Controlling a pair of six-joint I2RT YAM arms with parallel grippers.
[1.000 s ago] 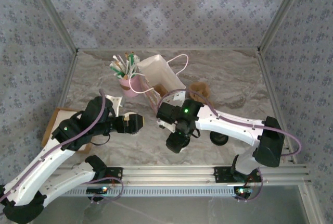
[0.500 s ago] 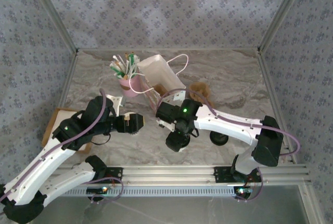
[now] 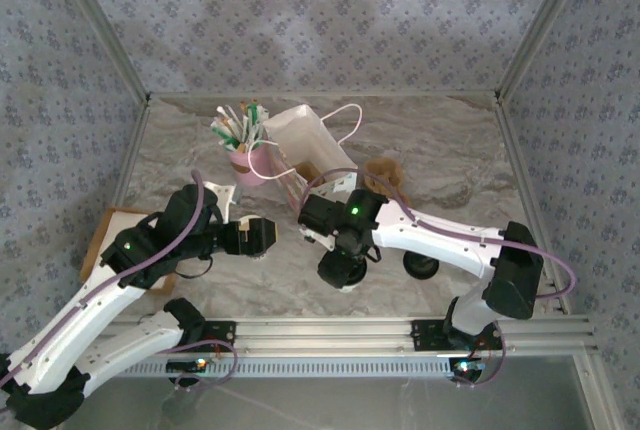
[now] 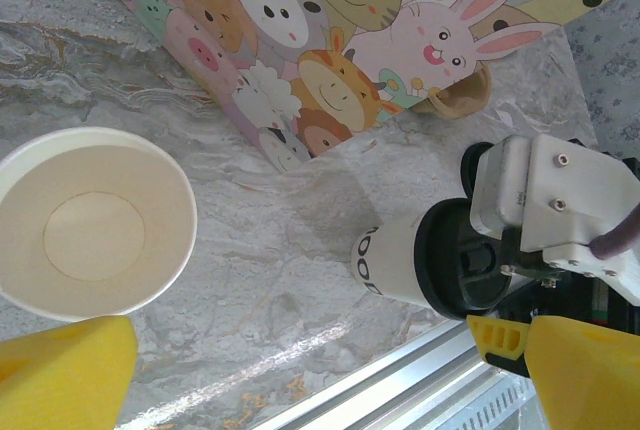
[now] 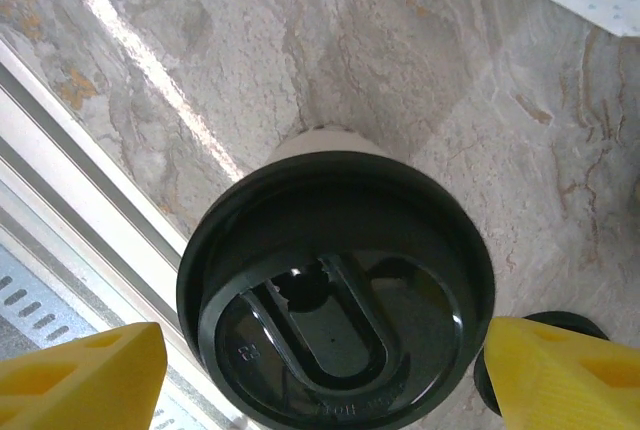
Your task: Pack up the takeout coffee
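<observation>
The lidded coffee cup (image 5: 335,200) stands upright near the middle of the worktop (image 3: 440,140), close to the metal rail along the near edge and on the near side of the paper bag (image 3: 300,140). The right end effector (image 5: 325,355) hangs directly over it, pointing down, so the black lid (image 5: 335,310) faces the wrist camera. Its yellow fingers (image 5: 80,375) are spread wide, one on each side of the lid. A thin strip of worktop shows between the lid's rim and one finger. On the other side I cannot tell whether finger and rim touch.

The left end effector (image 4: 300,350) is to the left of the coffee cup, its jaws fully spread and gripping nothing. An empty paper cup (image 4: 95,220) stands open-mouthed below it, just off one finger rather than centred between the two. The cartoon-animal side of the bag rises just beyond that cup.

Farther back, left of the bag, a pink cup (image 3: 243,162) holds stirrers. A loose black lid (image 3: 420,267) lies on the worktop to the right of the coffee cup, beside the right arm.
</observation>
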